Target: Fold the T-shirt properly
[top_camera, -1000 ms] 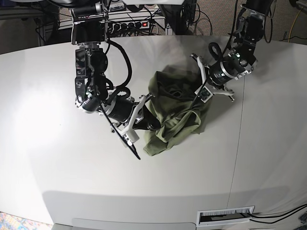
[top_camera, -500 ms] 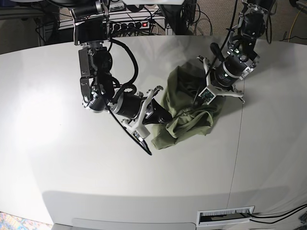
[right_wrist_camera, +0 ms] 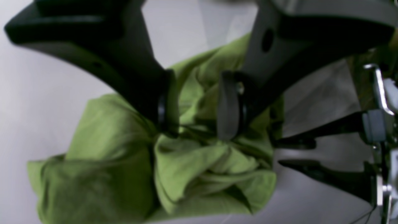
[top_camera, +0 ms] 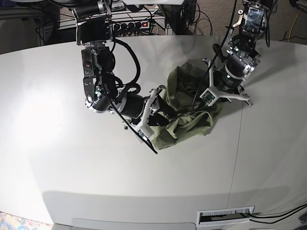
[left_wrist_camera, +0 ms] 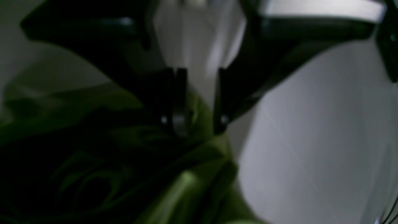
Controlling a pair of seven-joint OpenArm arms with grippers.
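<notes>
A: Garment on site?
B: One plain olive-green short-sleeved cotton T-shirt [top_camera: 187, 112], no print. Crumpled into a loose heap, not folded.
A: Position?
B: Lying on the pale grey table [top_camera: 57, 158], right of centre in the base view, toward the far edge.
A: Surface condition?
B: Deep wrinkles and overlapping folds throughout. A rolled, thick hem runs along the near edge; the far part bunches higher. In the right wrist view the cloth [right_wrist_camera: 192, 168] reads brighter green, gathered into puckered ridges. Sleeves and collar cannot be told apart.
</notes>
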